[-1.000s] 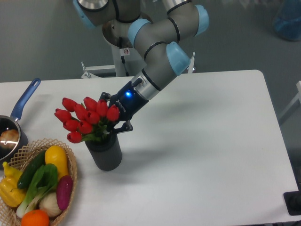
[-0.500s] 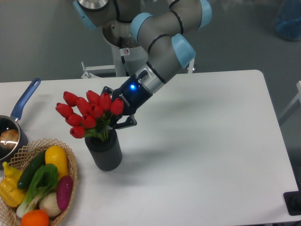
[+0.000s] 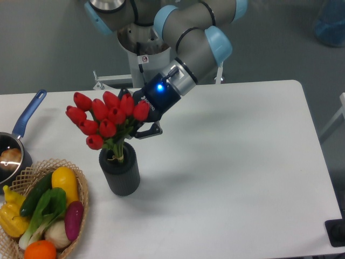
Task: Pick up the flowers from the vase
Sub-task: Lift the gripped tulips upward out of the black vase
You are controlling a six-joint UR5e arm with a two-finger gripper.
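The flowers, a bunch of red tulips with green leaves, hang partly lifted, their stems still reaching into the mouth of the vase. That vase is dark grey, ribbed and stands upright on the white table near the front left. My gripper comes in from the upper right and is shut on the flowers just under the blooms; the tulip heads hide most of its fingers.
A wicker basket of colourful vegetables sits at the front left corner, close to the vase. A blue-handled saucepan lies at the left edge. The table's right half holds nothing. The robot's base stands behind the table's far edge.
The gripper has risen and shifted slightly right with the flowers in it. The blooms stand higher above the vase, and more of the stems shows at its rim.
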